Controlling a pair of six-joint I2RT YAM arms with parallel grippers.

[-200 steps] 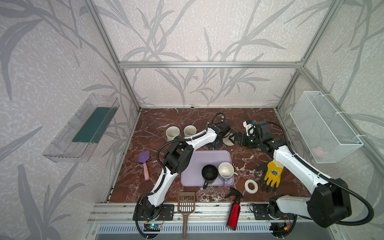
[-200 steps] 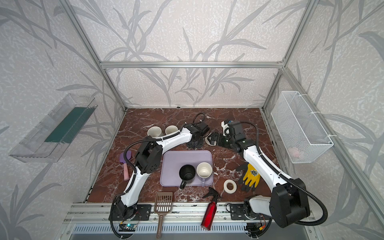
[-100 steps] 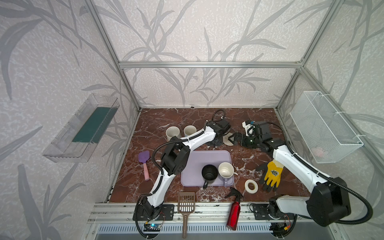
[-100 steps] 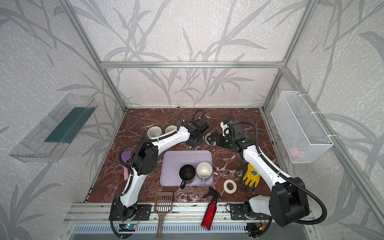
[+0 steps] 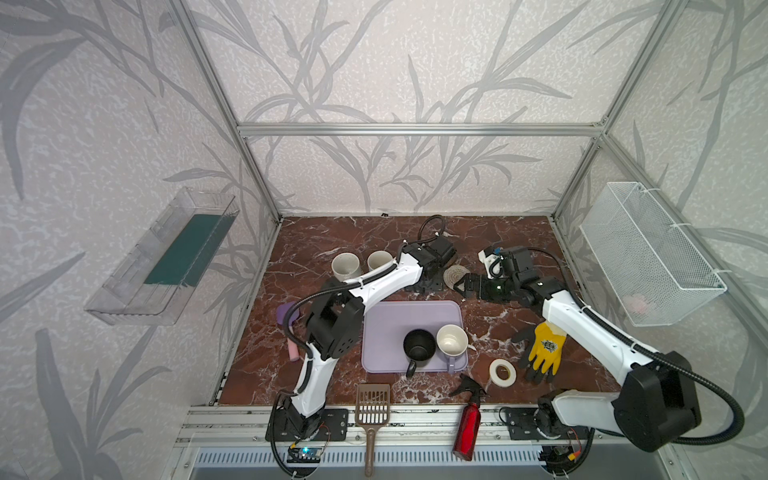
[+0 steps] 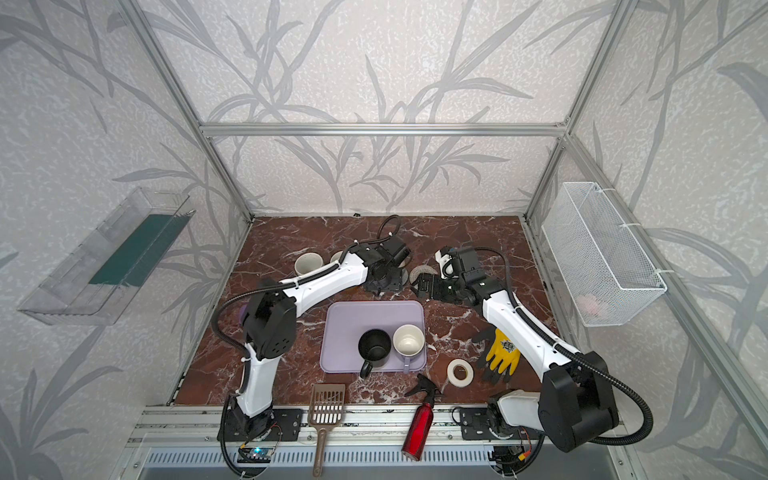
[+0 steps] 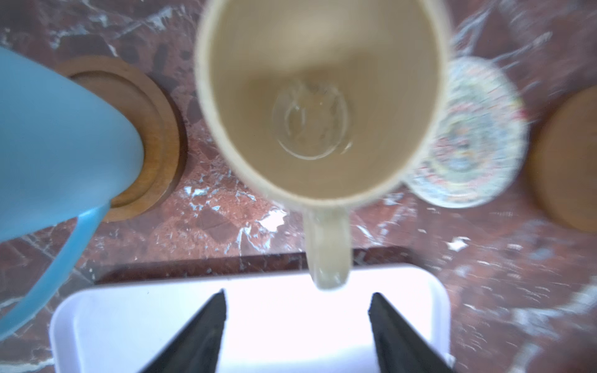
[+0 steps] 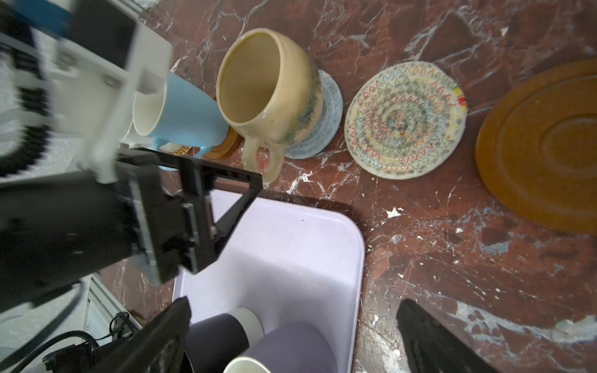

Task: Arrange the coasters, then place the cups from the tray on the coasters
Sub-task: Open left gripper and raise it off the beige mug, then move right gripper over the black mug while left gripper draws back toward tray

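Top views both show your left gripper (image 5: 426,284) low, just past the far edge of the tray (image 5: 390,324), where the black cup (image 5: 419,345) and lavender cup (image 5: 452,340) stand. The right gripper (image 5: 463,286) hangs spread and empty beside the cream spiral coaster (image 5: 455,272). Left wrist: jaws parted, gripping nothing, and the cream-yellow cup (image 7: 319,106) stands free with its handle pointing between them. Back out straight so neither finger clips that handle. Right wrist: that cup sits upright on the grey-blue coaster (image 8: 326,129), a little off-centre; leave it, lift clear, then fetch the next cup
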